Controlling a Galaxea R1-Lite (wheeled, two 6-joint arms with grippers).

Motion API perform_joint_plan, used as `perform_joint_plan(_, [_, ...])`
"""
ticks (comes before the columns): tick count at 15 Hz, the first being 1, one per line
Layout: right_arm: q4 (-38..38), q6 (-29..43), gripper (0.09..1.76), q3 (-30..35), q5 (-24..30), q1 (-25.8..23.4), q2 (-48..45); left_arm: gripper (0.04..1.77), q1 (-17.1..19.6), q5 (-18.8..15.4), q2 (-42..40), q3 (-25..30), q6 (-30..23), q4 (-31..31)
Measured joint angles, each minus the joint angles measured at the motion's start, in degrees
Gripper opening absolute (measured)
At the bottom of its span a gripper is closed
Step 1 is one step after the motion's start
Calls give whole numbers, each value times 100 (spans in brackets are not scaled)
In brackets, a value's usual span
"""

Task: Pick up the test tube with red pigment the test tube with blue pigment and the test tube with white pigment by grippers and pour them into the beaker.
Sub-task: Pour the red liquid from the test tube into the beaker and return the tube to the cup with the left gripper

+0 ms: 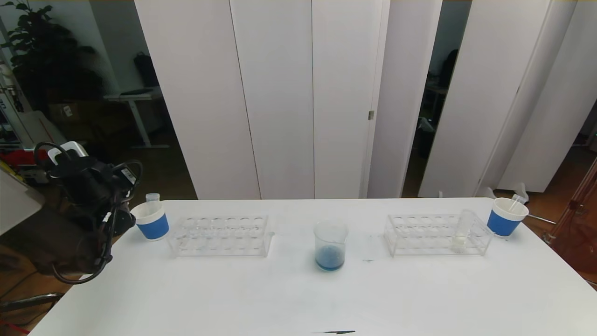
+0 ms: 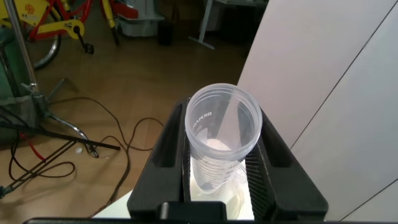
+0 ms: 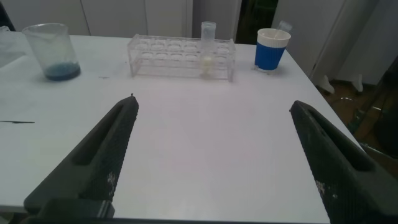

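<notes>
1. Left end effector [image 1: 122, 205] at the desk's [image 1: 298, 289] left edge, over the left blue paper cup [image 1: 151, 222], pads closed on a clear, empty-looking tube [image 2: 222, 137].
2. Right end effector [image 3: 211, 162] spread wide, holding nothing, hovering above bare desk.
3. Test tube with white pigment [image 1: 461, 231] upright in the right rack [image 1: 437, 234]; beaker [image 1: 330, 245] between the racks, blue already pooled inside.
4. Likely risks: smooth round tube slipping or tilting between flat pads; released off-centre, catching the light cup's rim and tipping it.
5. Later risk: thin transparent rack walls hard to judge, so the white tube nudged rather than gripped.
6. Left rack [image 1: 220, 234] clear acrylic, rows of round holes, empty.
</notes>
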Motion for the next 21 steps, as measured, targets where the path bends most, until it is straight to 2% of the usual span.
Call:
perform_joint_plan(8, [0, 2, 175, 0, 0, 0, 0, 58, 106, -46, 1029, -358, -608, -5])
perform_joint_plan(21, [0, 2, 175, 0, 2, 0, 0, 58, 65, -80, 1438, -524, -601, 85])
